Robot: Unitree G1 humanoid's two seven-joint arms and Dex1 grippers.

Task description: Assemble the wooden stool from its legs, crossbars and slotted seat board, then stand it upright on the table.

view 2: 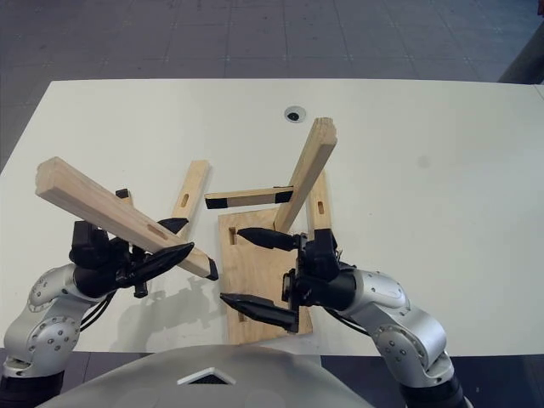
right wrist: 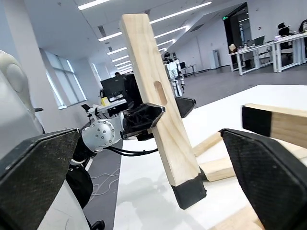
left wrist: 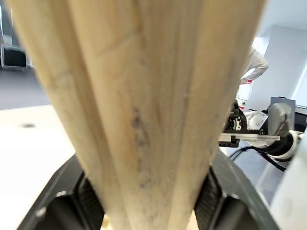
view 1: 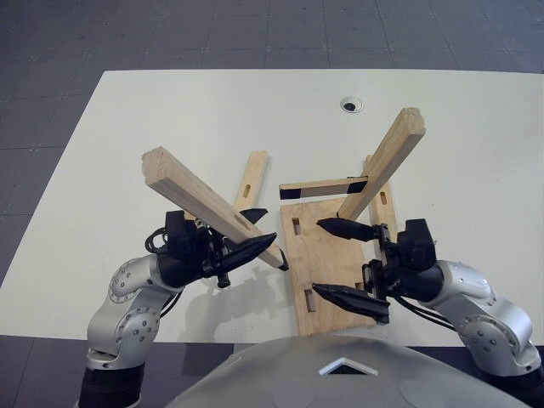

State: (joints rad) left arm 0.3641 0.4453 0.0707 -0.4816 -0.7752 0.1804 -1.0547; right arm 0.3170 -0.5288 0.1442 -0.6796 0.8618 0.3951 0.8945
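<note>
A white surface (view 1: 127,153) holds loose stool parts. The left end effector (view 1: 259,229) is clenched around a wooden leg (view 1: 200,200), held tilted above the surface with its black-capped end pointing down toward the seat board (view 1: 336,259). The board lies flat near the front edge, slots facing up. The right end effector (view 1: 319,257) hovers over it, fingers spread wide and grasping nothing. A second leg (view 1: 387,157) rises tilted from the board's far edge. A black-tipped crossbar (view 1: 323,189) touches it. A third leg (view 1: 249,178) lies flat nearby.
</note>
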